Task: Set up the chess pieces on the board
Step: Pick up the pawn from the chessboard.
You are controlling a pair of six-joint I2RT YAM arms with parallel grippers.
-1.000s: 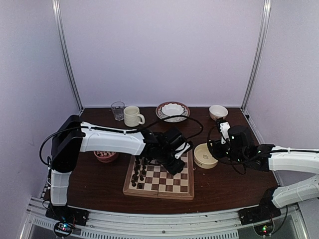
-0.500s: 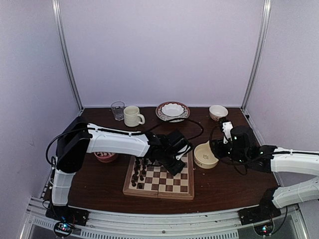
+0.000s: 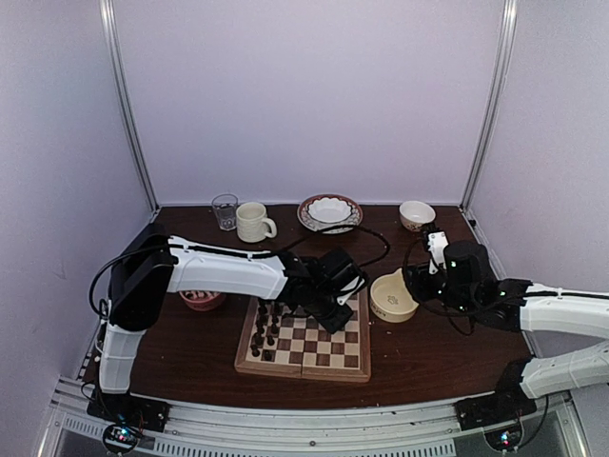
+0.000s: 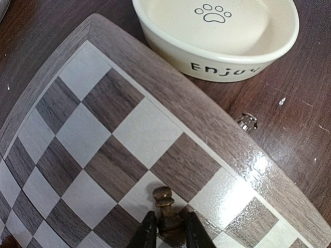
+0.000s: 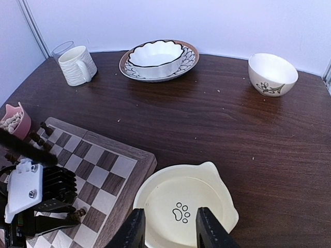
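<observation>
Light tan and dark brown chequer on the board [image 4: 98, 155], with a greyish-brown wood-grain border. Dark brown, near-black chess piece [image 4: 166, 209]. Cream bowl [image 4: 170, 46] with black paw print and black lettering. Dark reddish-brown worktop [image 5: 217, 119]. Cream ribbed mug [image 5: 77, 65]. White scalloped dish [image 5: 155, 54], black-edged, on a brown-rimmed patterned plate [image 5: 190, 57]. White small bowl [image 5: 272, 72] with a dark motif. Pink cup [image 5: 14, 121].

On the board [image 3: 324, 348] pieces [image 3: 266, 328] stand left; bowl [image 3: 390, 297] seemingly just right.
</observation>
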